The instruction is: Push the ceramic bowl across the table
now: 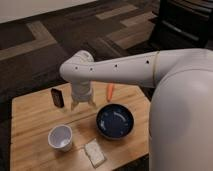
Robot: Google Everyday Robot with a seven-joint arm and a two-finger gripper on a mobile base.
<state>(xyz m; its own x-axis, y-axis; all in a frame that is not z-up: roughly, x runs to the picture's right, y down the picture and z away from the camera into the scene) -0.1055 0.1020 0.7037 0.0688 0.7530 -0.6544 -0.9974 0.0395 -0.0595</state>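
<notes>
The ceramic bowl (115,121), wide, glossy and dark navy blue, sits on the light wooden table (30,120) toward its front right. My gripper (83,105) hangs from the white arm above the middle of the table. It is just left of and behind the bowl, pointing down, apart from the bowl's rim.
A white cup (60,137) stands at the front left. A pale rectangular sponge-like block (94,152) lies near the front edge. A dark upright object (58,97) stands at the back left. An orange carrot (109,91) lies behind the bowl. Dark carpet surrounds the table.
</notes>
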